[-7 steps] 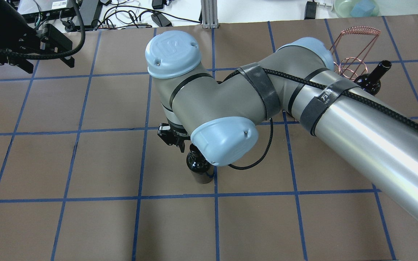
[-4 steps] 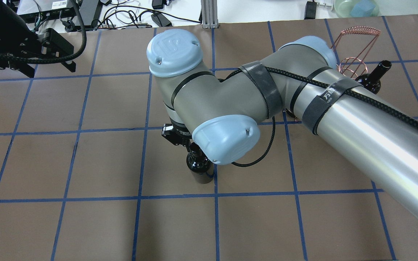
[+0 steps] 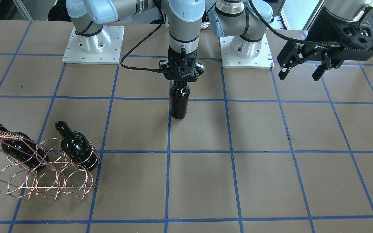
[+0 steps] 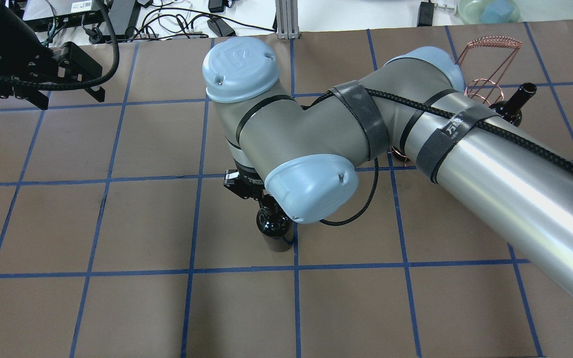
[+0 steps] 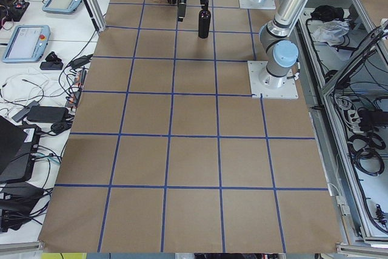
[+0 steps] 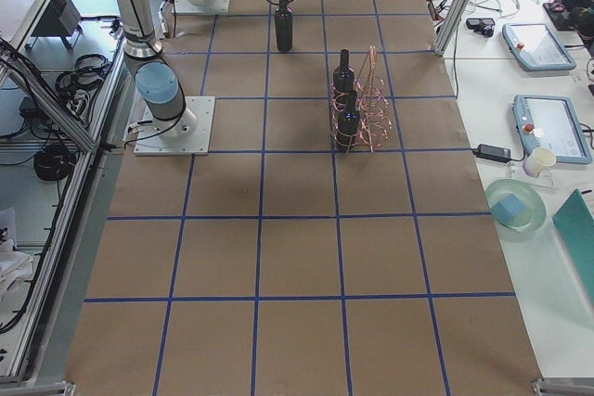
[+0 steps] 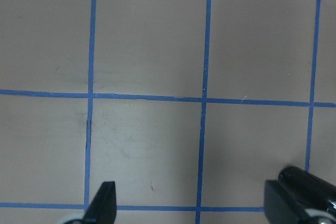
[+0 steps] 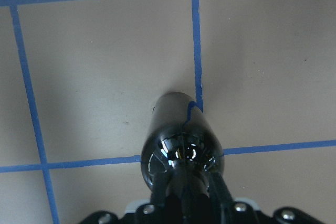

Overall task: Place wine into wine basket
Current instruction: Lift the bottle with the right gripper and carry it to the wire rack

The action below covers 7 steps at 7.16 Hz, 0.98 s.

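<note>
A glossy black wine bottle [image 3: 179, 103] stands upright on the brown table near the middle; it also shows in the overhead view [image 4: 272, 229] and the right wrist view [image 8: 181, 137]. My right gripper [image 3: 181, 81] comes straight down on it, with its fingers [image 8: 159, 192] shut on either side of the neck. The copper wire wine basket [image 3: 40, 176] stands at the table's far side on my right, partly hidden by my right arm in the overhead view [image 4: 493, 47]. My left gripper [image 3: 298, 72] is open and empty, hovering over bare table [image 7: 191, 205].
Two more black bottles [image 3: 15, 147] [image 3: 76, 147] stand in the basket's rings, necks pointing up. The arm bases [image 3: 93, 45] [image 3: 245, 48] stand at the table's robot side. Blue tape lines grid the table. Cables and devices lie beyond the far edge [image 4: 177, 22].
My right wrist has shifted slightly right, in over the bottle's neck; the bottle stays upright in the same spot. My left gripper has moved a little.
</note>
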Available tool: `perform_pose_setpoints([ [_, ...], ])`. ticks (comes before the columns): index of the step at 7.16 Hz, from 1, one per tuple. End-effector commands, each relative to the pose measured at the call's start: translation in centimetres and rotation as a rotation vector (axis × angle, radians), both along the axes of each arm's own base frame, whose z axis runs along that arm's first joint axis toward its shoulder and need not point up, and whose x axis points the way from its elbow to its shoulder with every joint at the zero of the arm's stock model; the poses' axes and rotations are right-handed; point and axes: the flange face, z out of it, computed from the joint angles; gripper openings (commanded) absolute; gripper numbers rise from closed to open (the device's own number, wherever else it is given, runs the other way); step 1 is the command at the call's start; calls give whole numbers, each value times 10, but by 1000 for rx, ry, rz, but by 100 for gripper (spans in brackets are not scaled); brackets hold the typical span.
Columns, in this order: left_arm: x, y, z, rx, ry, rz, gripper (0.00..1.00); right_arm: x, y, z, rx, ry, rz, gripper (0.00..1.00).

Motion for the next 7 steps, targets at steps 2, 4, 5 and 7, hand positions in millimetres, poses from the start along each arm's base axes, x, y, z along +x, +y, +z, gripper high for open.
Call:
perform_pose_setpoints([
  [2, 4, 0, -1, 3, -5, 7, 100, -25, -15, 44, -51, -13, -42, 5],
  [4, 4, 3, -13, 27, -2, 9, 100, -111, -32, 84, -28, -6, 10, 5],
  [5, 4, 8, -12, 28, -22, 9, 100, -160, -41, 93, 13, -2, 52, 6],
  [7, -9, 10, -12, 27, -20, -3, 100, -267, -66, 108, 15, 19, 133, 6],
])
